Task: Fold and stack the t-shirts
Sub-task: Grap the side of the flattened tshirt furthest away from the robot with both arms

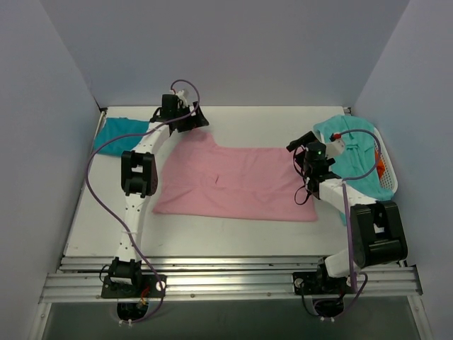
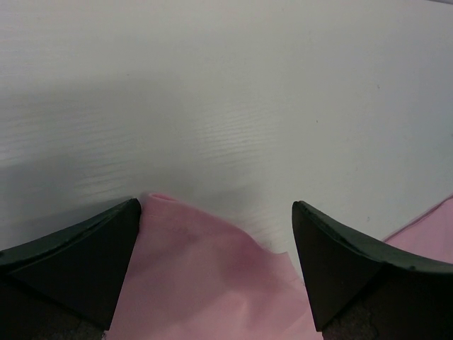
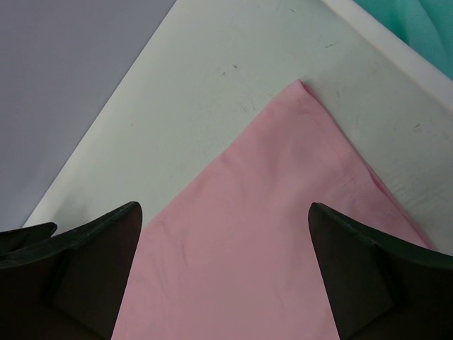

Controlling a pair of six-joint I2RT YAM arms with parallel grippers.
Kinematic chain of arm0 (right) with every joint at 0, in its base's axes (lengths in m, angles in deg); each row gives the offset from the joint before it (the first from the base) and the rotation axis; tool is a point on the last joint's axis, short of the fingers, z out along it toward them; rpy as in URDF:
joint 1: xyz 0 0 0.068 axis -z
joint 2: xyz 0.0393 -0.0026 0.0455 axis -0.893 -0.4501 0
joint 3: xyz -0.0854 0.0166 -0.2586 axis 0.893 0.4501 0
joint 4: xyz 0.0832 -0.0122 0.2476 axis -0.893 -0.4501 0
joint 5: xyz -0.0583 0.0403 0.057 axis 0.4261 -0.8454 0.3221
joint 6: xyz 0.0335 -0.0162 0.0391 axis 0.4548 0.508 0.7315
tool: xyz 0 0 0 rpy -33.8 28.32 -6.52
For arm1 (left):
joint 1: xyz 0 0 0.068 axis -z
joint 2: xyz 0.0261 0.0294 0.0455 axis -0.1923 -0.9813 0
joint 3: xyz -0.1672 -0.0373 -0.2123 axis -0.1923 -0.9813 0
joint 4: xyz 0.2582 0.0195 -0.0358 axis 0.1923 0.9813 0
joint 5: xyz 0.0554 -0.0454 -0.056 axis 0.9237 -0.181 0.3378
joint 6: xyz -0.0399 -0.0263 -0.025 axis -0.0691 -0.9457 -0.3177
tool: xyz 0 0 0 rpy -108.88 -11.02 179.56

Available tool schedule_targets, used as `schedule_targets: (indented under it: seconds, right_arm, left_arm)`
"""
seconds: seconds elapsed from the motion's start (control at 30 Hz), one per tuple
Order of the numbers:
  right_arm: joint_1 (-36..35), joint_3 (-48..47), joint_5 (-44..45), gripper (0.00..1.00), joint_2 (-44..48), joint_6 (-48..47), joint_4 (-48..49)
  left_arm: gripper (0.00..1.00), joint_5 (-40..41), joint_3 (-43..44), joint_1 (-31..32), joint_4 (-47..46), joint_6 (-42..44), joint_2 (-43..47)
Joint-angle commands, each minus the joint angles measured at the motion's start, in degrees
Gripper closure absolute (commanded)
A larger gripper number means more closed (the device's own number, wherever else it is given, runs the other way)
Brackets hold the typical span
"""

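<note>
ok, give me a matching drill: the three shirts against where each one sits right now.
Things:
1. pink shirt
2. teal shirt
3. aqua shirt

Places:
A. draped over the basket at the right
B. spread flat in the middle of the table
C. bunched at the far left corner

Pairs: 1-B, 2-C, 3-A

White table [image 1: 233, 239], plain pale walls [image 1: 248, 49] on three sides.

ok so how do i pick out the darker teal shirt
Go to the table's far left corner, beside the left arm. The teal shirt lies bunched there. It is darker than the aqua shirt in the right-hand basket and, unlike the pink shirt, isn't spread flat.
</note>
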State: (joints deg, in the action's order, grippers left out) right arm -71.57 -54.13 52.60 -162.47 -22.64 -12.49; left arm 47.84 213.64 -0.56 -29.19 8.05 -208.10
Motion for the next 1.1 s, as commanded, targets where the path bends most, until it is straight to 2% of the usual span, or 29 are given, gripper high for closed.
schedule_targets:
  seconds: [0.0, 0.13, 0.37, 0.4, 0.43, 1.07]
  right_arm:
    - [0.3, 0.3, -0.4, 0.00, 1.6, 0.5, 2.1]
    - [0.4, 0.3, -1.0, 0.00, 0.5, 0.7, 2.5]
    - [0.4, -0.2, -1.7, 0.00, -0.5, 0.8, 3.0]
    - [0.4, -0.2, -1.6, 0.00, -0.5, 0.8, 2.9]
    - [0.4, -0.1, -1.6, 0.00, -0.5, 0.9, 2.9]
    - [0.7, -0.2, -1.9, 0.00, -0.6, 1.0, 3.1]
  left_arm:
    - [0.01, 2.4, -2.1, -0.1, 3.4, 2.6, 1.3]
    - [0.01, 4.2, -4.6, -0.9, 3.2, 3.6, 2.5]
    - [0.00, 2.7, -8.5, -2.8, 0.0, 0.8, 3.9]
    - [0.00, 3.3, -8.6, -2.8, 0.0, 0.7, 4.0]
    - [0.05, 3.4, -8.7, -2.8, -0.1, 0.6, 4.0]
    - [0.12, 3.4, -5.4, -1.2, 3.7, 0.7, 1.2]
